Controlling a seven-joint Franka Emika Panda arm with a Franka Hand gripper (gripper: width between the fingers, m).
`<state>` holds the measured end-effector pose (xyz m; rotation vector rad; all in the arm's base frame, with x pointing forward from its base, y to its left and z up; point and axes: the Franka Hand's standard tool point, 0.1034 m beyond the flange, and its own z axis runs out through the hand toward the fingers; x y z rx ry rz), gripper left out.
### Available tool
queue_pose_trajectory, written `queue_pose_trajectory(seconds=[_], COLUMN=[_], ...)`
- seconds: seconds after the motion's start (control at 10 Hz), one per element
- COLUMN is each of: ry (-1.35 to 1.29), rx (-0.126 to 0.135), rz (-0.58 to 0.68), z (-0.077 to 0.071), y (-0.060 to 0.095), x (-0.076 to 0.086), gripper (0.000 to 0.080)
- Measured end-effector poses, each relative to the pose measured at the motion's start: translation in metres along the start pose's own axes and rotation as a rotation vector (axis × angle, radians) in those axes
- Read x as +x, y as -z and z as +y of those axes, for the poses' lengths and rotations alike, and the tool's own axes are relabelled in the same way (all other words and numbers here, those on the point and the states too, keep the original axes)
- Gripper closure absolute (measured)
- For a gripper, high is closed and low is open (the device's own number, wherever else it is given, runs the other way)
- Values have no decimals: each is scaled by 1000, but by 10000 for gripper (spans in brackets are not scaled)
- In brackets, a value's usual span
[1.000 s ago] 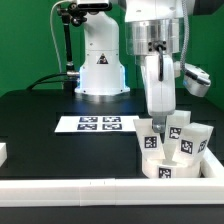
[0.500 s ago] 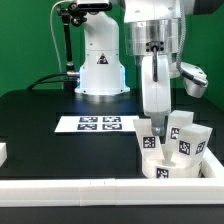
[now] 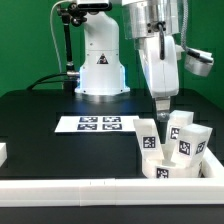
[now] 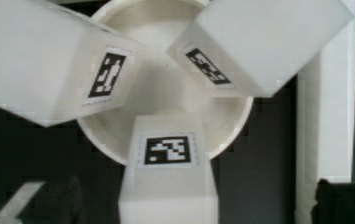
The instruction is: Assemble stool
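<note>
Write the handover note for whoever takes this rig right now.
Gripper: open, empty, raised just above the parts.
Stool parts: seat and three legs clustered at the exterior view's right, against the white border rail. The legs stand on the seat, tilted.
Done: all three legs are on the seat.
Left: whether they are fully seated cannot be told; check each.

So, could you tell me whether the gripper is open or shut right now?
Open. The gripper hangs above the stool legs holding nothing, and the wrist view shows its fingertips spread wide apart.
</note>
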<state>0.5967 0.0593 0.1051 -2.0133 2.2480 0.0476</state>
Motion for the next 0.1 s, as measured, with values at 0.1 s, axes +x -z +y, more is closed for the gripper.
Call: queue_pose_trajectory(seconds=[0.1], ry=[2], rx=[0], rz=[0], z=[0], y=[0], x=[0], gripper=[151])
